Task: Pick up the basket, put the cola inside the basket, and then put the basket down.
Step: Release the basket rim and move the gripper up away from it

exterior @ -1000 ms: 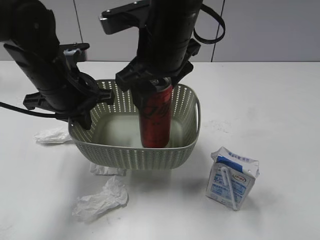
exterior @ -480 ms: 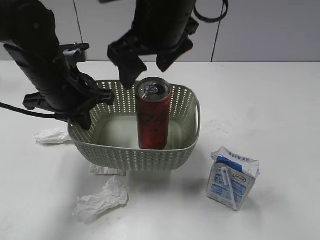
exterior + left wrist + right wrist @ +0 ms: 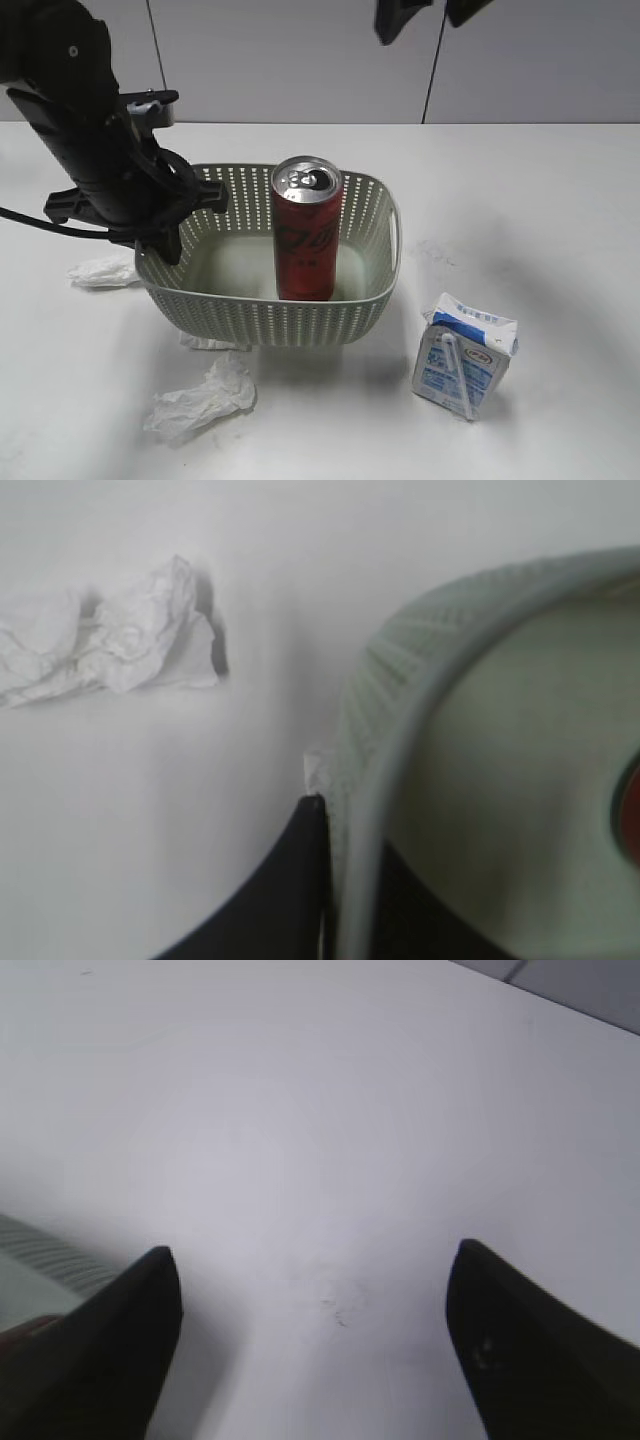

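Note:
The pale green basket (image 3: 262, 318) is at the table's middle, and I cannot tell whether its bottom touches the table. The red cola (image 3: 307, 245) stands upright inside it, free of any gripper. My left gripper (image 3: 165, 238) is shut on the basket's left rim, one finger outside and one inside; the left wrist view shows the gripper (image 3: 345, 880) clamped on the rim (image 3: 400, 730), with the cola's edge (image 3: 631, 820) at the right. My right gripper (image 3: 425, 15) is open and empty, high above the basket at the top of the exterior view. In the right wrist view, the gripper (image 3: 312, 1250) is wide open over bare table.
A blue-and-white drink carton (image 3: 464, 357) stands at the front right. Crumpled tissues lie left of the basket (image 3: 105, 270), in front of it (image 3: 200, 398) and partly under its front edge (image 3: 205, 342). One tissue (image 3: 110, 640) shows in the left wrist view.
My right gripper let go of the cola, opened and rose up to the right, almost out of view. The cola stays upright in the basket. The left gripper keeps its hold.

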`<state>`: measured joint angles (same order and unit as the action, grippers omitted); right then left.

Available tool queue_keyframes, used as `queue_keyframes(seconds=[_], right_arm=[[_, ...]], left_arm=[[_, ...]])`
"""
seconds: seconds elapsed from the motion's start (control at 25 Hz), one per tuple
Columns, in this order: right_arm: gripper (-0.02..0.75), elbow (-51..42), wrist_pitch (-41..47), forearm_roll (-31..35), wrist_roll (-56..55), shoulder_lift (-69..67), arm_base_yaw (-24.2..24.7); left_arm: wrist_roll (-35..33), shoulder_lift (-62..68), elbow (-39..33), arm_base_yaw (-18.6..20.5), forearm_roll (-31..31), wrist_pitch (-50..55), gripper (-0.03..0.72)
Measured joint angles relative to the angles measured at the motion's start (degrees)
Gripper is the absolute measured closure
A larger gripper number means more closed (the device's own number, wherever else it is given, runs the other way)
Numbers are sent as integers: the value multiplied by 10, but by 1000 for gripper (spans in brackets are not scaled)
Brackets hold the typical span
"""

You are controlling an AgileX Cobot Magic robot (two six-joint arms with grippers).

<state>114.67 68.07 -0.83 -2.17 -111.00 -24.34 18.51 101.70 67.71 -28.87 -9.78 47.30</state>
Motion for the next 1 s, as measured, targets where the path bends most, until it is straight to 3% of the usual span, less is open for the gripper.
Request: queue_keyframes(seconds=[0.2, 0.4, 0.64, 1.0], right_arm=[[134, -1, 1, 12, 0, 0, 100], [144, -47, 1, 16, 8, 32, 158], [146, -176, -5, 12, 28, 132, 180], [146, -490, -109, 22, 32, 403, 181]], left_arm=[[0, 0, 0, 10, -18, 7, 686], [0, 0, 3, 50, -39, 12, 686], [-1, 5, 67, 60, -40, 15, 686], [-2, 108, 199, 48, -43, 59, 686]])
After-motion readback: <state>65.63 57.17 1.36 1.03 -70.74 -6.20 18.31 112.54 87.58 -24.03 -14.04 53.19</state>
